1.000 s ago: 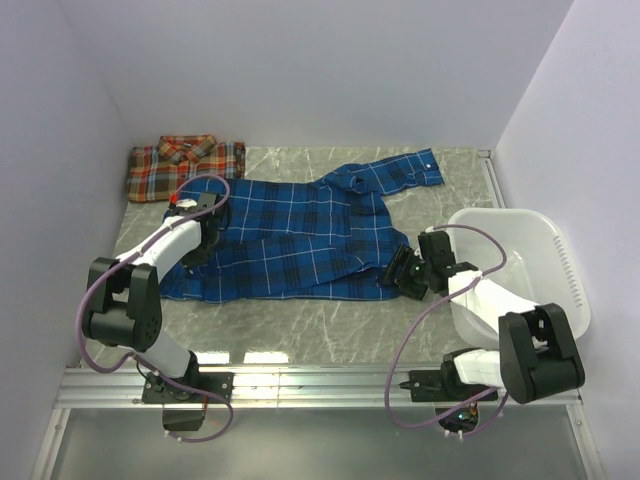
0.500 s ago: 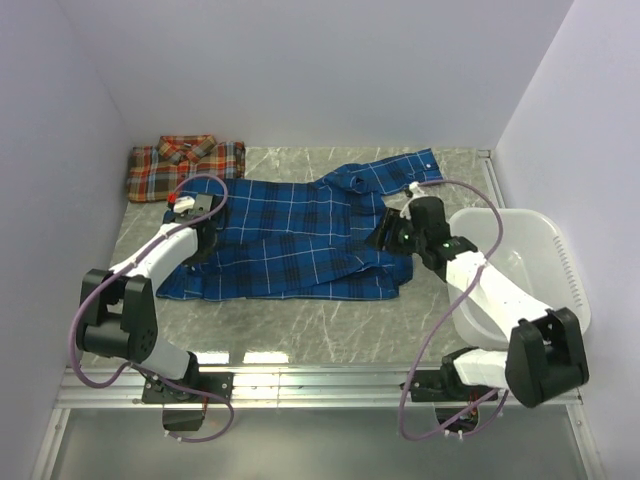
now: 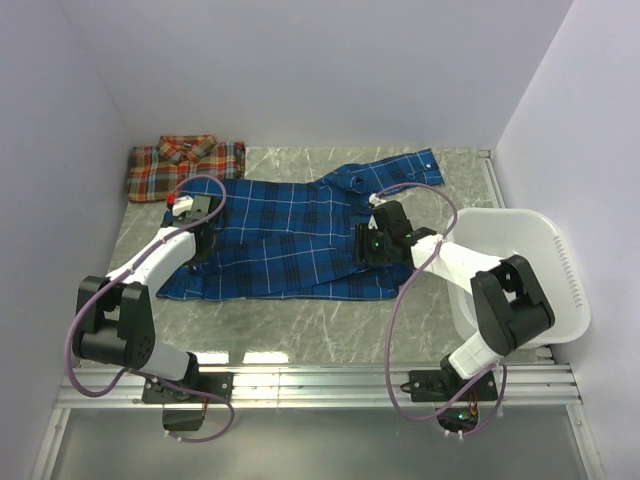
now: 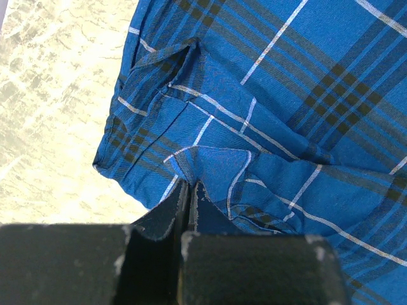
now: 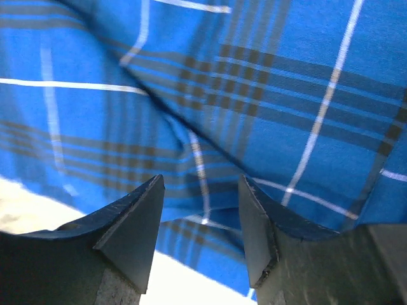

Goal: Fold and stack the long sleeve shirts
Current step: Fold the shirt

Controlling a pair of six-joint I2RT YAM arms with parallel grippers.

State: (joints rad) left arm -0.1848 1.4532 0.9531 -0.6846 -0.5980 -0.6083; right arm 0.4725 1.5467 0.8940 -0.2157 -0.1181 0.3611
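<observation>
Atop table (image 3: 300,322), left hand (image 4: 191,189) pinching blue shirt (image 3: 290,238), right hand (image 5: 200,183) parted

Pale lavender walls (image 3: 300,70) enclose a grey marbled tabletop (image 3: 300,322) edged by a metal rail (image 3: 320,385).

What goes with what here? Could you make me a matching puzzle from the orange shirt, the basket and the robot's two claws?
Things:
1. red-orange plaid shirt
2. white plastic basket
3. left gripper
4. right gripper

Places or states:
A. open, over the blue plaid shirt
B. folded, at the far left corner of the table
C. shut on a fold of the blue plaid shirt
D. at the right side of the table

Pairs: 1-B, 2-D, 3-C, 4-A.
</observation>
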